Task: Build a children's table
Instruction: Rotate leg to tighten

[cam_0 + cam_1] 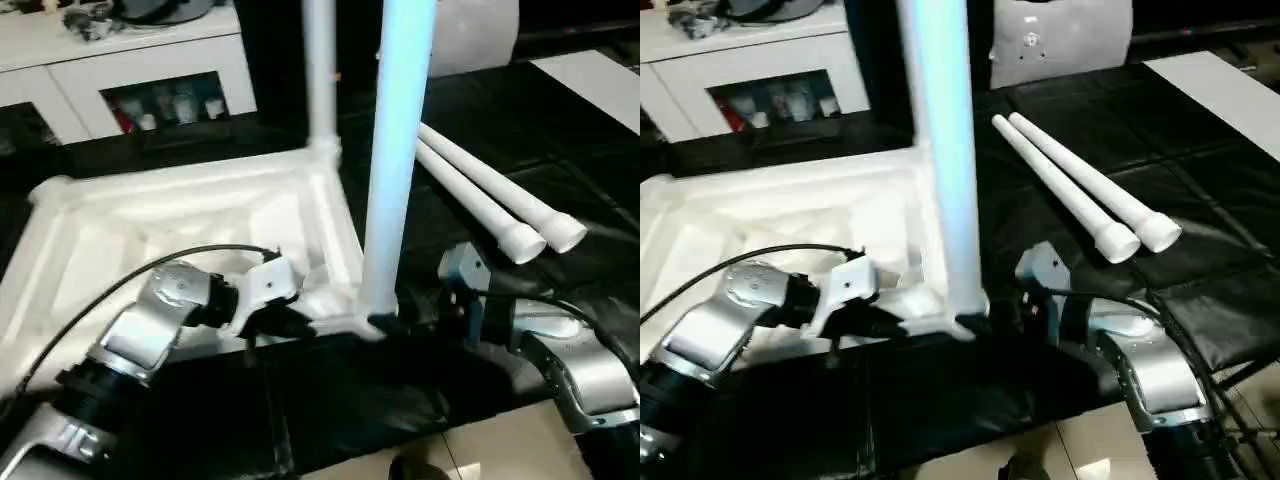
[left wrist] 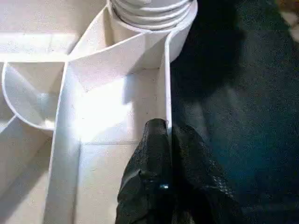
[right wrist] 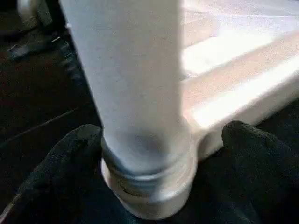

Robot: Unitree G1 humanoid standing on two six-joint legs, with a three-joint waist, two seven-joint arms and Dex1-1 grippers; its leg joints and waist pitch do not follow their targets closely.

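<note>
On the black mat, left gripper (image 2: 168, 140) pinched the upturned tabletop's (image 1: 190, 215) rim; right gripper (image 3: 163, 140) stood spread around the near-corner leg (image 1: 395, 170), which could tilt if poorly seated

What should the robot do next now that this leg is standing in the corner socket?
Probably close the right gripper on the upright leg and turn it to screw it into the corner socket. Its fingers stand open around the leg, while the left gripper pinches the tabletop's rim.
</note>
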